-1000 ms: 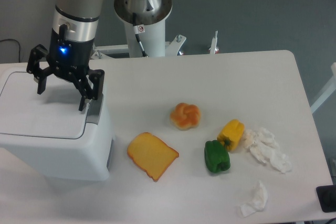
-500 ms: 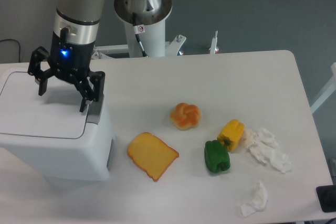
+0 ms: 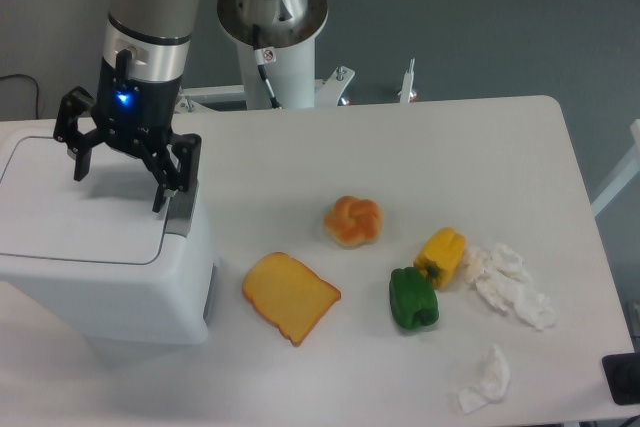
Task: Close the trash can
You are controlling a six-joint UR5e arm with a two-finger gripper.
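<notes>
No legible text, brand or number appears anywhere in view. One small round sign (image 3: 267, 55), red-ringed with a slash in the manner of a prohibition mark, sits on the white robot base column (image 3: 285, 72); its inner symbol is too small to make out.

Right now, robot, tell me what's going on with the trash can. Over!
End effector open, empty, over the lid. Trash can lid lies flat, looks shut. Nothing in the way; food and tissues sit off to the side.
</notes>
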